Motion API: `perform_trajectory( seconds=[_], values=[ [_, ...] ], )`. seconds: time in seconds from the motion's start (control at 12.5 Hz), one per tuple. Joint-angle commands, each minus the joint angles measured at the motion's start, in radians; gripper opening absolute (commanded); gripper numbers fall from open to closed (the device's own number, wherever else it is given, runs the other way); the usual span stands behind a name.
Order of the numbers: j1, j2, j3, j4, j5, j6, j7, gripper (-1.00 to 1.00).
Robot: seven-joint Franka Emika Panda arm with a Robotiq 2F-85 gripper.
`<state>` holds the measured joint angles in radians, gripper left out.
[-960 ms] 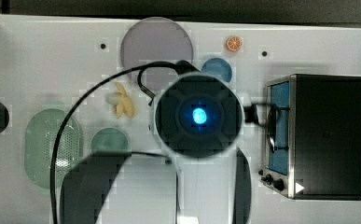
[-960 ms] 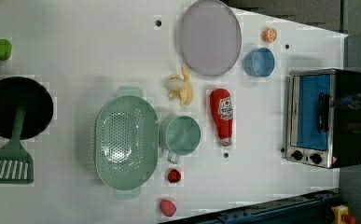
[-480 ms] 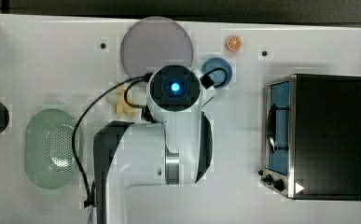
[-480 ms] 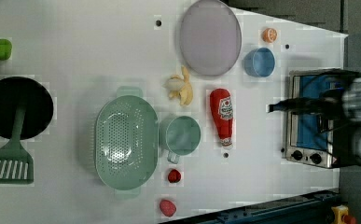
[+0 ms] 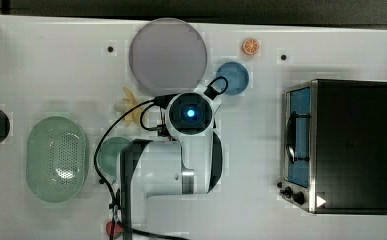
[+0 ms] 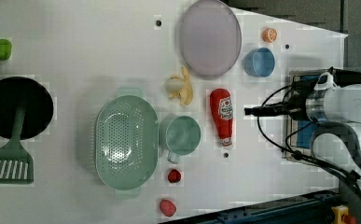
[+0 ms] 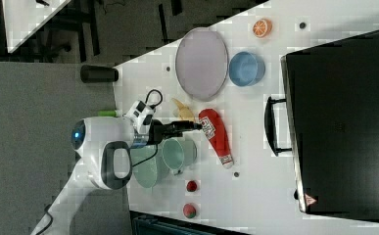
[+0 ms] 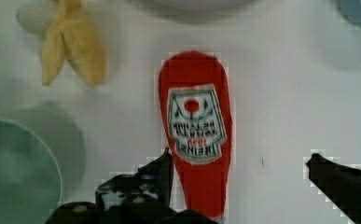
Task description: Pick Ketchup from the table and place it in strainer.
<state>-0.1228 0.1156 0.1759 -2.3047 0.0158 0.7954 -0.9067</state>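
Arm has come almost straight down since the earlier frames and now sits over the middle of the desk (image 6: 75, 42); ketchup (image 6: 222, 114) hasn't shifted.

Tool (image 8: 239, 182) fingers stand wide apart, nothing between them gripped. In the wrist view one finger (image 8: 162, 170) sits just beside the bottle's narrow end, the other (image 8: 336, 175) well clear on the far side, so I'm off-centre.

Ketchup lies flat on the desk, between the banana (image 6: 183, 87) and the toaster (image 5: 338, 145), just beside the teal cup (image 6: 182, 135). Strainer (image 6: 126, 142) is past that cup, on the left view's left.

Handling guess: small stuffed fabric toy bottle, light, squashable, matte, so probably not slippery. Round body could roll when pinched. I'd grab across the wide labelled belly (image 8: 196, 123), not the tapering neck, where the fingers would likely slide off. Need to shift the tool so the fingers straddle it before dropping. Cup is close, so I'll watch finger clearance on that side.
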Motion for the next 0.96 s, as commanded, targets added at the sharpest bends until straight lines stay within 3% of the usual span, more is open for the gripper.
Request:
perform_trajectory(
  seconds=[0.08, 0.88, 0.96],
  values=[
    [0.005, 0.069, 0.016, 0.008, -0.004, 0.052, -0.078, 1.0],
    [0.008, 0.304, 0.01, 0.005, -0.008, 0.269, -0.078, 1.0],
    [0.008, 0.317, 0.011, 0.005, -0.008, 0.271, -0.078, 0.93]
  ],
)
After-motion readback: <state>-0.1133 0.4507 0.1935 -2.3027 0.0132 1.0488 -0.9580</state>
